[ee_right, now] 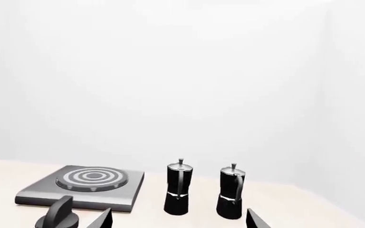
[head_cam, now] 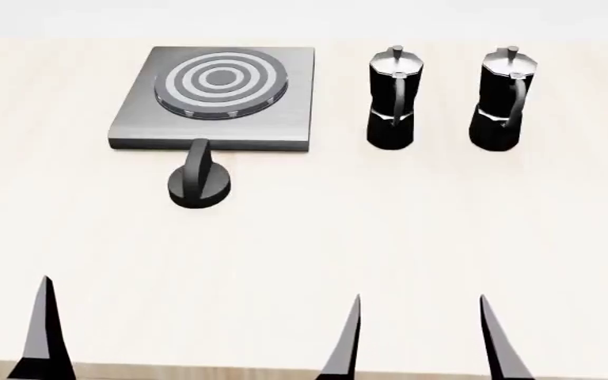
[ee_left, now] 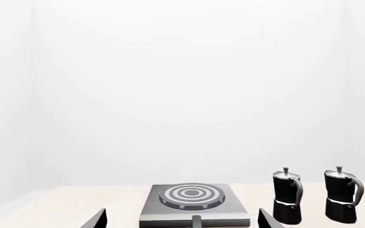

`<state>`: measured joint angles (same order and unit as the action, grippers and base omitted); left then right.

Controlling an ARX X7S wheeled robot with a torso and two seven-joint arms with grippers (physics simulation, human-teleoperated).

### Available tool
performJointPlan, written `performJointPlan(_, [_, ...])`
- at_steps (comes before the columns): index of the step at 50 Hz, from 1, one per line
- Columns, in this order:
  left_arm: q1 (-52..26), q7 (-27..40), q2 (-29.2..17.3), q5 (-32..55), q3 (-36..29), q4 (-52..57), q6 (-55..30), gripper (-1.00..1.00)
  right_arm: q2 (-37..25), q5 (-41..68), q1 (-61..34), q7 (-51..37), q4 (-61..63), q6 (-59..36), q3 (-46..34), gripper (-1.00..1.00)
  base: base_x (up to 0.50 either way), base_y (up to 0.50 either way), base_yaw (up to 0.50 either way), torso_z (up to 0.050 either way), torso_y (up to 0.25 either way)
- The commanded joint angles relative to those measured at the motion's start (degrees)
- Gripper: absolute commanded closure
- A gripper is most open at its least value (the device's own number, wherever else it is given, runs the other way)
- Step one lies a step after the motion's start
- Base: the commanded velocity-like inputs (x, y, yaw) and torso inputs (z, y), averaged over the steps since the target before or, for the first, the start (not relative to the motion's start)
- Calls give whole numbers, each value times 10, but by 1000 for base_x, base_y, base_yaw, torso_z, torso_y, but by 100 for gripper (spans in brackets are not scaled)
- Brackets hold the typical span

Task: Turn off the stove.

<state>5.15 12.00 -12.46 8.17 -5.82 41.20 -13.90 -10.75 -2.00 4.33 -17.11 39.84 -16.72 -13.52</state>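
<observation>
Both claws, left [head_cam: 193, 336] and right [head_cam: 420, 336], are sitting open and empty, well short of the stove [head_cam: 215, 99] and its knob [head_cam: 199, 184] on the tabletop [head_cam: 389, 237].

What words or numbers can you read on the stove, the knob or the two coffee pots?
None: no words, numbers or signs show anywhere.
The stove is plain grey metal with burner rings only.
The knob is plain black.
The two moka pots carry no label.
</observation>
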Motion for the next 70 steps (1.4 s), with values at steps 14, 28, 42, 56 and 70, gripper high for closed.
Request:
performJointPlan(14, [5,15,-5,-10,-11,-10,25,-100,-11,6,7,-15,-4,31,3,-100,27,0,0,0,0])
performJointPlan(28, [6,17,-10,-3,-12,-19,32,-100,-14,16,6,-20,-10,28,4,-100,83,0,0,0,0])
performJointPlan(42, [6,24,-18,0,-19,-16,32,-100,-18,15,4,-26,-8,25,-1,-100,84,0,0,0,0])
performJointPlan(56, [1,33,-26,9,-17,-14,28,-100,-25,21,3,-30,-7,25,3,-100,91,0,0,0,0])
performJointPlan(70, [6,38,-29,6,-28,-23,41,-100,-30,30,3,-34,-28,45,-3,-100,94,0,0,0,0])
